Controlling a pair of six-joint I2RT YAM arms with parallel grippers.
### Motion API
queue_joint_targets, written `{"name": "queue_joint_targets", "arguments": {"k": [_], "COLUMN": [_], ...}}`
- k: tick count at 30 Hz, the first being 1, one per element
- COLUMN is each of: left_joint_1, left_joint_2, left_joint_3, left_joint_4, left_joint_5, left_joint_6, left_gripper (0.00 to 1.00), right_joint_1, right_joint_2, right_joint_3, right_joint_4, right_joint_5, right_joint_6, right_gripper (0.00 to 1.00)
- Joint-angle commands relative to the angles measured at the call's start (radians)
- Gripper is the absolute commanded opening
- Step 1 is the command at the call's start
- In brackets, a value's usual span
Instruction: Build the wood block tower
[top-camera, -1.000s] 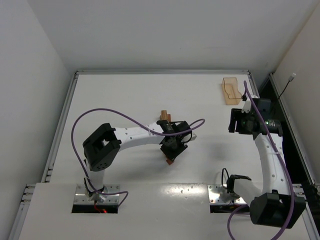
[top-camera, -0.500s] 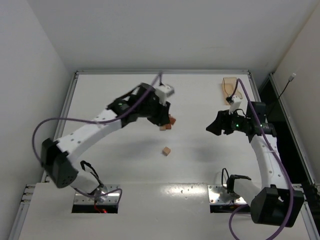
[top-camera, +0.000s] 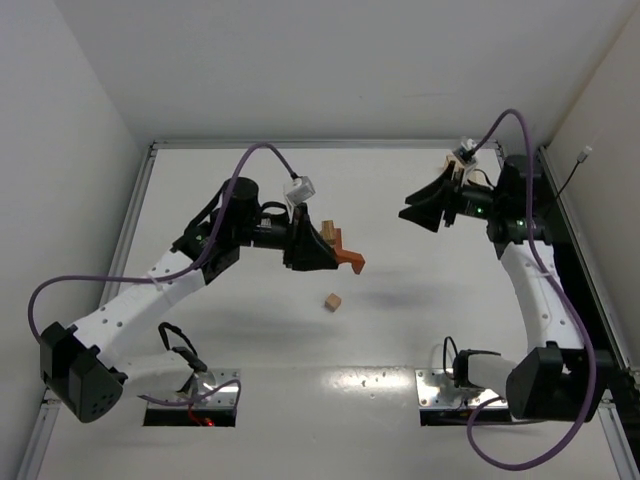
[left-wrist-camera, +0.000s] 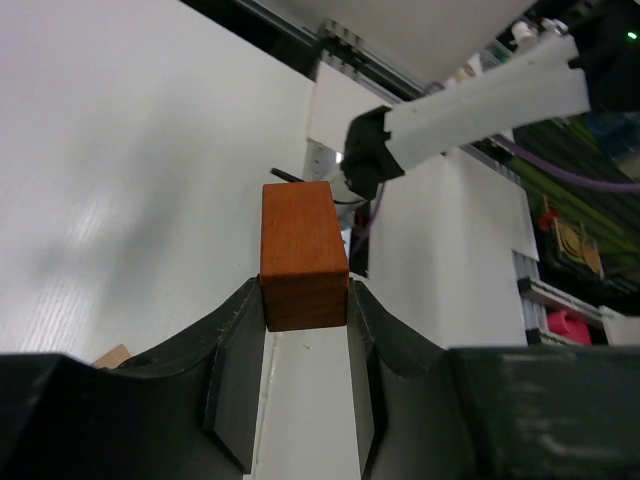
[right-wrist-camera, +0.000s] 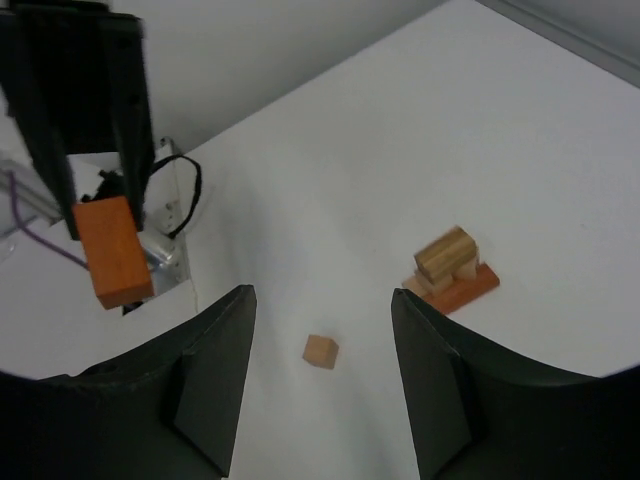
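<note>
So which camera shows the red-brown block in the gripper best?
The left wrist view: the block fills the middle, pinched between the fingers. The top view shows it small and partly hidden; the right wrist view shows it far off at the left edge.

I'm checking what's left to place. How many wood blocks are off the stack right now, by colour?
Reddish-brown: 1, the block clamped in the left gripper.
Light tan: 1, the loose cube lying alone.
Total: 2.

White walls (top-camera: 300, 70) enclose a white table (top-camera: 420, 335) edged with metal rail (top-camera: 320, 144).
</note>
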Motion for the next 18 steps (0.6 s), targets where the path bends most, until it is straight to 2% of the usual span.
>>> {"name": "queue_joint_targets", "arguments": {"k": [1, 3, 4, 5, 7, 10, 12, 13, 15, 18], "left_joint_1": [0.035, 0.046, 0.046, 0.046, 0.046, 0.046, 0.046, 0.046, 0.046, 0.046], "left_joint_2": [-0.010, 0.016, 0.025, 0.036, 0.070, 0.108, 0.147, 0.157, 0.191, 0.214], "left_joint_3": [0.016, 0.016, 0.016, 0.016, 0.016, 0.045, 0.078, 0.092, 0.128, 0.172], "left_joint_4": [0.105, 0.114, 0.137, 0.152, 0.174, 0.174, 0.137, 0.093, 0.019, -0.085], "left_joint_5": [0.213, 0.282, 0.305, 0.325, 0.353, 0.397, 0.398, 0.398, 0.407, 0.395], "left_joint_6": [0.032, 0.032, 0.021, 0.021, 0.011, 0.023, 0.053, 0.093, 0.153, 0.245], "left_gripper": [0.00, 0.00, 0.00, 0.00, 0.00, 0.00, 0.00, 0.00, 0.00, 0.00], "right_joint_1": [0.026, 0.051, 0.069, 0.080, 0.097, 0.140, 0.184, 0.212, 0.232, 0.252], "right_joint_2": [0.004, 0.004, 0.004, 0.004, 0.004, 0.004, 0.004, 0.013, 0.022, 0.058], "right_joint_3": [0.132, 0.161, 0.173, 0.182, 0.183, 0.170, 0.152, 0.152, 0.140, 0.140], "right_joint_4": [0.001, -0.108, -0.174, -0.284, -0.308, -0.273, -0.143, -0.097, 0.022, 0.040], "right_joint_5": [-0.225, -0.262, -0.278, -0.307, -0.336, -0.383, -0.384, -0.393, -0.393, -0.393], "right_joint_6": [-0.064, -0.143, -0.256, -0.297, -0.319, -0.277, -0.138, -0.045, 0.038, 0.112], "right_gripper": [0.53, 0.53, 0.53, 0.53, 0.53, 0.53, 0.53, 0.55, 0.56, 0.56]}}
